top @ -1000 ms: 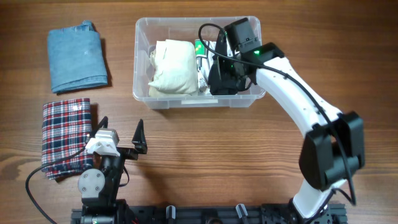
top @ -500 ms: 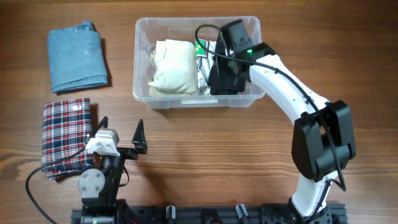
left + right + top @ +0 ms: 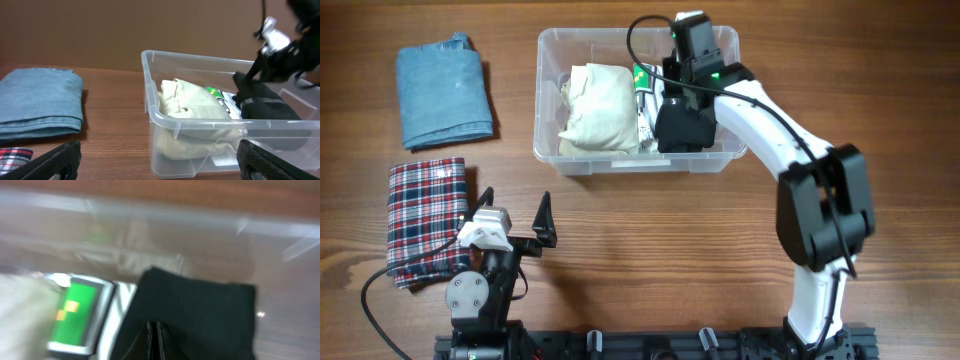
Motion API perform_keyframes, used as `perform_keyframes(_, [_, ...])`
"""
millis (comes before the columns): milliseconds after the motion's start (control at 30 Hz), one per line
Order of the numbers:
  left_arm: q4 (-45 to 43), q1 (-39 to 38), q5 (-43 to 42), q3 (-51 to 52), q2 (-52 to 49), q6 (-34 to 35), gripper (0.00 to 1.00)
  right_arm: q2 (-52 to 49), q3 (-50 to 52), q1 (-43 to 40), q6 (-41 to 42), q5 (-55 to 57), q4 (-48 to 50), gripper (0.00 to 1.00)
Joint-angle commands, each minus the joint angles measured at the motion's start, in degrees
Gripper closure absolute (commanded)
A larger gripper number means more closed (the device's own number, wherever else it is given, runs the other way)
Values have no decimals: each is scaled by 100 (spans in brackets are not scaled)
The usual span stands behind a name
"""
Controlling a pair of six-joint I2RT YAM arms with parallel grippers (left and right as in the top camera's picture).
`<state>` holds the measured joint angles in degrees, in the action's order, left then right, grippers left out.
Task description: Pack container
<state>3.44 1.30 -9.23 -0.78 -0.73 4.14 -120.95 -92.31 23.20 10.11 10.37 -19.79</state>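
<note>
R arm (image 3: 770,130) fwd over container (image 3: 542,90), gripper (image 3: 153,330) tight on blk garment (image 3: 685,130).

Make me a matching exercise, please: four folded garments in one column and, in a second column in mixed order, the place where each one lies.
Things
1. blue garment
2. plaid garment
3. cream garment
4. black garment

Places
A. inside the container, right side
B. on the table, beside the left gripper
C. inside the container, left side
D. on the table, level with the container, to its left

Pairs: 1-D, 2-B, 3-C, 4-A
</note>
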Motion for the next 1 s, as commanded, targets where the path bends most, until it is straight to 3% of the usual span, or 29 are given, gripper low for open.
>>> perform_keyframes(0, [2, 44, 35, 46, 42, -72, 0, -437, -76, -42, -101, 101, 31, 96])
perform_keyframes(200, [2, 44, 35, 46, 42, -72, 0, -345, -83, -39, -164, 201, 142, 96])
perform_keyframes(400, [2, 44, 35, 46, 42, -72, 0, 719, -210, -39, -302, 251, 31, 91])
perform_keyframes(433, [2, 44, 35, 46, 39, -72, 0, 973, -210, -42, -254, 256, -37, 87])
perform_keyframes(467, [2, 44, 35, 46, 39, -72, 0, 1180, -210, -42, -243, 251, -101, 77])
perform_keyframes(500, [2, 44, 35, 46, 42, -72, 0, 1399, -210, -50, -240, 254, -186, 60])
perform_keyframes(633, [2, 44, 33, 46, 39, -72, 0, 1956, -210, -328, -221, 254, -514, 59])
perform_keyframes(667, [2, 44, 35, 46, 42, -72, 0, 2028, -210, -511, -90, 256, -669, 55])
perform_keyframes(700, [2, 44, 33, 46, 42, -72, 0, 2050, -210, -662, -4, 249, -789, 46])
perform_keyframes(733, [2, 44, 35, 46, 39, -72, 0, 2057, -210, -824, 105, 247, -925, 29])
perform_keyframes(833, [2, 44, 35, 46, 39, -72, 0, 2009, -208, -1580, 363, -31, -1434, 0])
perform_keyframes(967, [2, 44, 35, 46, 42, -72, 0, 2000, -105, -2227, 356, -142, -1602, 0])
